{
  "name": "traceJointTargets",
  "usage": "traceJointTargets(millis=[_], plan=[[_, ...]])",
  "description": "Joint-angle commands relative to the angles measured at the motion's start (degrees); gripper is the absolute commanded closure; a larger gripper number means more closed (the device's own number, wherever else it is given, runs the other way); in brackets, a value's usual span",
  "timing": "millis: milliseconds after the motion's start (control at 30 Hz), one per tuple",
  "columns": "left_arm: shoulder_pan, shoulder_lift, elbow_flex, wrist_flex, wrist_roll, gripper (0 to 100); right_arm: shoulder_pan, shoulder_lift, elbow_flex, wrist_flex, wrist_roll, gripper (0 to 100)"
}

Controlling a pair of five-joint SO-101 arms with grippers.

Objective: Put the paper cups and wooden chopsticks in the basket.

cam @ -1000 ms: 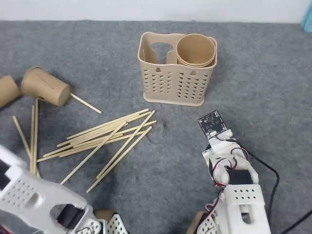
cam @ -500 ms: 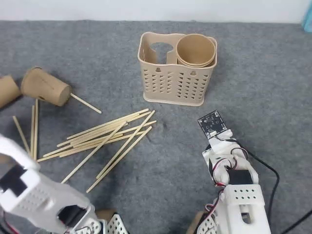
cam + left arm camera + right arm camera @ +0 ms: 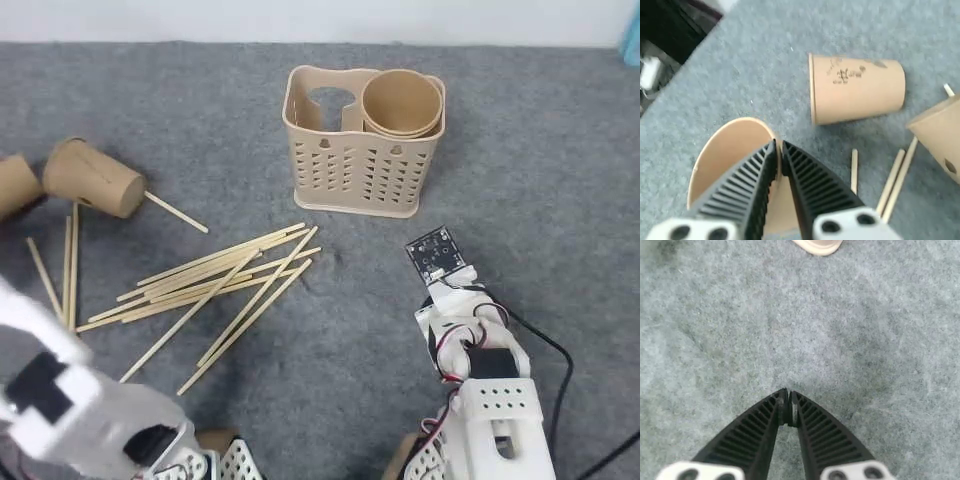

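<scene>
The left hand pinches the rim of a paper cup near the left edge of the tabletop. The right hand is closed on nothing near the basket, and the chopsticks lie loose mid-tabletop.

Paper cup cut by the edge, basket corner barely showing, another cup partly behind fingers

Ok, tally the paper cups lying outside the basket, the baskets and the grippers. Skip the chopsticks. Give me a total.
Paper cups outside the basket: 3
Baskets: 1
Grippers: 2, the left gripper and the right gripper
Total: 6
</scene>
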Motion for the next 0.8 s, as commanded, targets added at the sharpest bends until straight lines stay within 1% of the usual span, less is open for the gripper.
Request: traceJointTargets(millis=[0,100,167,233,333,467,533,700,767], plan=[[-0.18,-14.59,19.21,-15.65,-0.53,99,0.31,-1.27,-0.53,-1.19,1.14,99.1],[0.44,-23.91,33.01,-23.74,-0.35,99,0.31,-1.27,-0.53,-1.19,1.14,99.1],[1.41,-28.66,39.69,-26.73,-0.35,99,0.40,-1.27,-0.53,-1.19,1.14,99.1],[2.37,-31.47,44.18,-27.25,-0.35,99,0.40,-1.27,-0.53,-1.19,1.14,99.1],[3.16,-32.79,47.52,-27.16,-1.32,99,0.40,-1.27,-0.53,-1.19,1.14,99.1],[3.25,-31.12,49.01,-27.16,-9.49,98,0.40,-1.27,-0.53,-1.19,1.14,99.1],[3.08,-29.80,48.92,-27.16,-12.75,94,0.40,-1.27,-0.53,-1.19,1.14,99.1],[1.93,-28.57,48.84,-27.16,-15.82,76,0.40,-1.27,-0.53,-1.19,1.14,99.1],[1.58,-28.57,48.92,-27.16,-17.49,73,0.40,-1.27,-0.53,-1.19,1.14,99.1]])
